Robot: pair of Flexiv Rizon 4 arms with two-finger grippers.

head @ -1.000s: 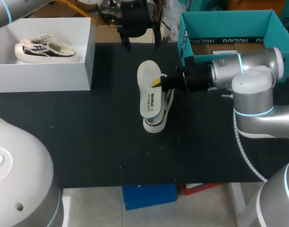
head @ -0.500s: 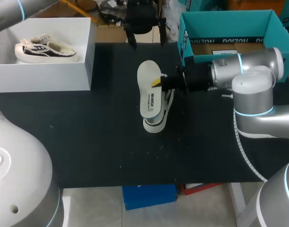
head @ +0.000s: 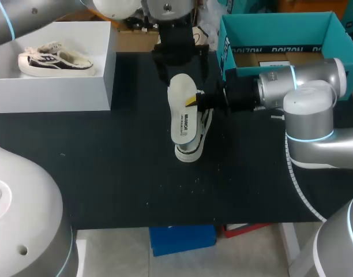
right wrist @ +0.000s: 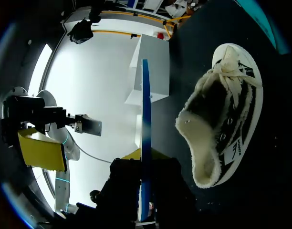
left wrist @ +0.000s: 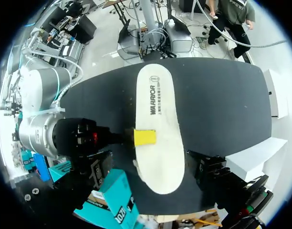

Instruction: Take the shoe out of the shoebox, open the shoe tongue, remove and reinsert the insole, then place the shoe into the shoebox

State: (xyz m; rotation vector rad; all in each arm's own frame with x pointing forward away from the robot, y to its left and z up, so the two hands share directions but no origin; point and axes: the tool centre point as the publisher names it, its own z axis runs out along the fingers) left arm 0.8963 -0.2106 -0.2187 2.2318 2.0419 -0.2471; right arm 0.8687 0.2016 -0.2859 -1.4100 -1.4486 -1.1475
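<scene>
A white insole (head: 182, 112) is held flat above the table, and my right gripper (head: 192, 101) is shut on its edge. Under it a black-and-white fleece-lined shoe (head: 192, 147) lies on the black mat. From the right wrist, the insole (right wrist: 145, 119) shows edge-on between the fingers, with the shoe (right wrist: 227, 124) beside it. My left gripper (head: 182, 70) hangs open over the insole's far end, its fingers on either side without touching. Its own view looks down on the insole (left wrist: 158, 119) and on the right gripper's yellow fingertip (left wrist: 145, 137).
A white shoebox (head: 104, 75) at the back left holds a second matching shoe (head: 55, 57). A teal shoebox (head: 280, 26) stands at the back right behind my right arm. Bare black mat lies in front of the shoe.
My left gripper has moved level from the table's far edge to the insole's far end, still open. The right arm, insole and shoe have not moved.
</scene>
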